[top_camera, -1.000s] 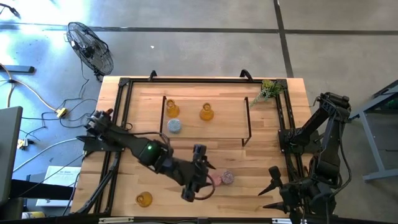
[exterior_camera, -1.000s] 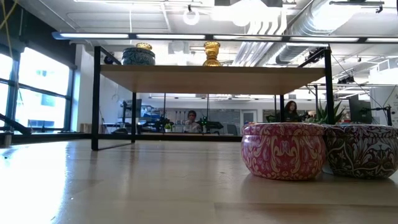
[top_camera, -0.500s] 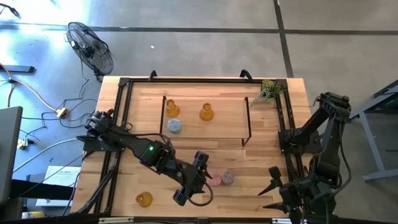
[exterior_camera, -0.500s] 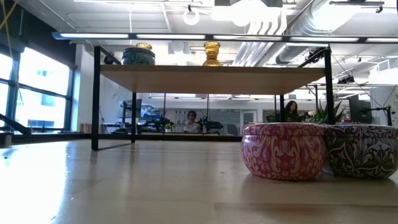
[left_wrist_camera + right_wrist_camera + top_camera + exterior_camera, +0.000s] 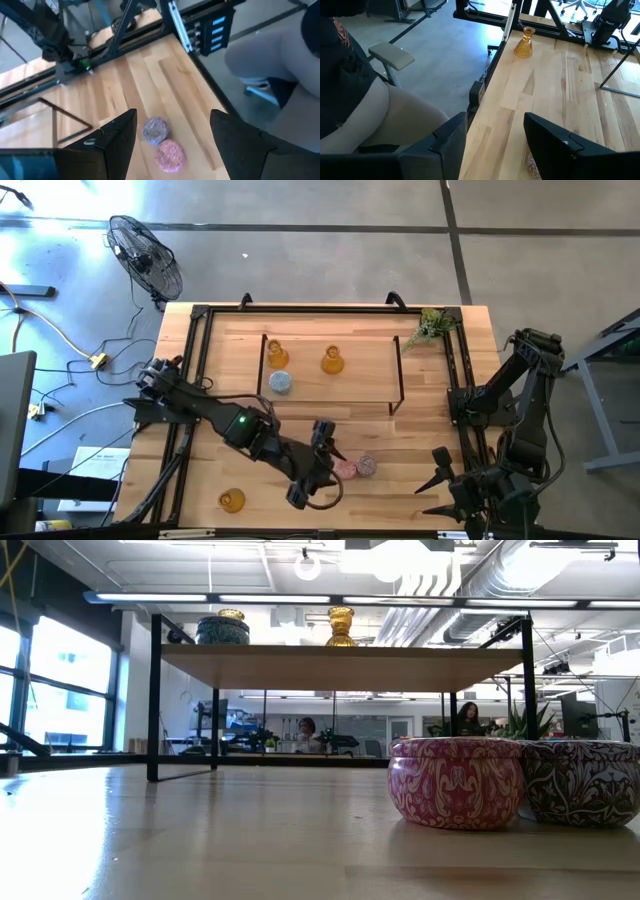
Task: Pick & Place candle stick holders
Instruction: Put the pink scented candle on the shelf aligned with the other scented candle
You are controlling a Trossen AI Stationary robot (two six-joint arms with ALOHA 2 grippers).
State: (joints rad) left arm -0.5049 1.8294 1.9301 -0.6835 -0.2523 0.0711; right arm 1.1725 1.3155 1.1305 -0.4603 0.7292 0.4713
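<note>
A pink candle stick holder [image 5: 345, 468] and a purple one [image 5: 367, 466] stand side by side on their flat bases near the table's front edge; the low view shows them close up, pink [image 5: 455, 782] and purple [image 5: 585, 780]. My left gripper [image 5: 328, 460] hovers open just left of and above the pink holder [image 5: 170, 155] and touches nothing. An amber holder [image 5: 232, 500] stands at the near left. Two amber holders [image 5: 277, 355] [image 5: 332, 360] and a blue one [image 5: 282, 382] stand on the raised shelf [image 5: 370, 370]. My right gripper [image 5: 432, 480] waits open at the near right.
The shelf's black frame [image 5: 400, 375] stands across the table's middle. A green plant sprig [image 5: 432, 325] lies at the far right corner. Black rails [image 5: 190, 380] run along the left and right sides. A seated person [image 5: 365, 100] is beside the table's near edge.
My left gripper has rolled a little about its own pointing line while staying above the pink holder. The holders have kept still.
</note>
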